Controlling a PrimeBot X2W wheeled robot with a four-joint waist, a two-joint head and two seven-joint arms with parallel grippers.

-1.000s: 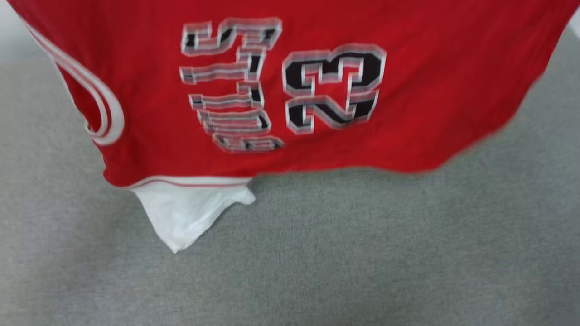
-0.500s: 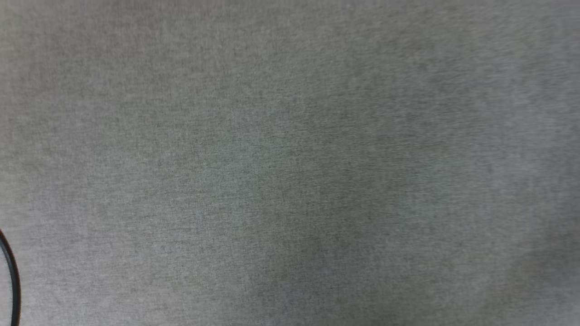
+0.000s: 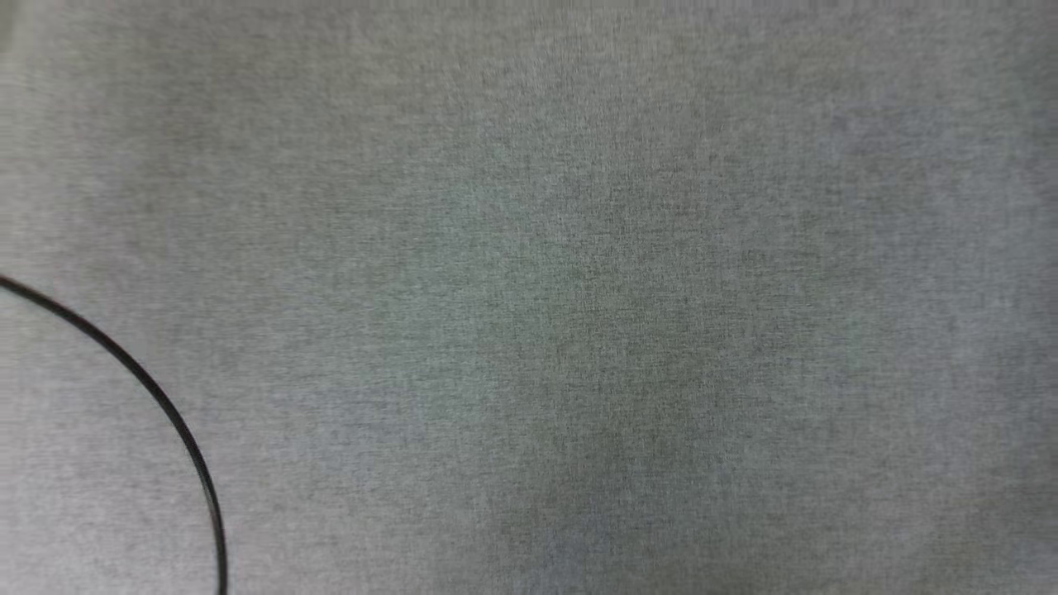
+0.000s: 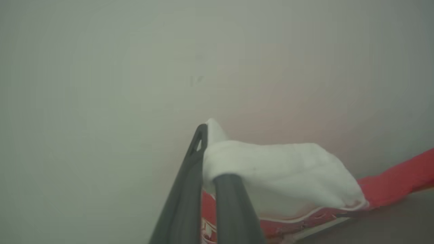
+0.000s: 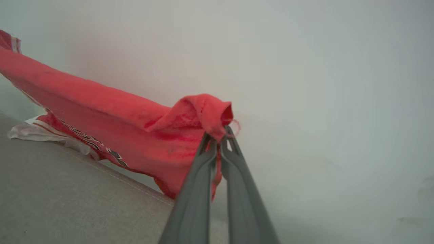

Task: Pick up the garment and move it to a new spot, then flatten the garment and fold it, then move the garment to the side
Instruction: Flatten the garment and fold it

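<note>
On my left wrist feed, the left gripper [image 4: 213, 152] has its jaws closed on the garment [image 4: 278, 169], pinching a bunched white sleeve. The white cloth wraps over the nearer finger and pokes out just past the tip of the farther one. From that pinch the sleeve drapes to the right. Below it I see striped trim, and the red body runs off to the right edge of the view.

On the right wrist feed, the right gripper [image 5: 218, 134] is likewise clamped shut, with a folded red corner of the garment [image 5: 118, 122] caught right at the fingertips and a short strip of red hanging between the two fingers. From there the red cloth stretches taut up and to the left. Its lower edge, with a bit of black lettering, sags toward the grey fabric surface [image 5: 67, 196]. At the far left a white part seems to rest on that surface, near a stitched seam.

My head feed is soft, showing the grey fabric surface [image 3: 579, 289] and a thin black curved line [image 3: 157, 397] at lower left; I cannot tell what the line is.
</note>
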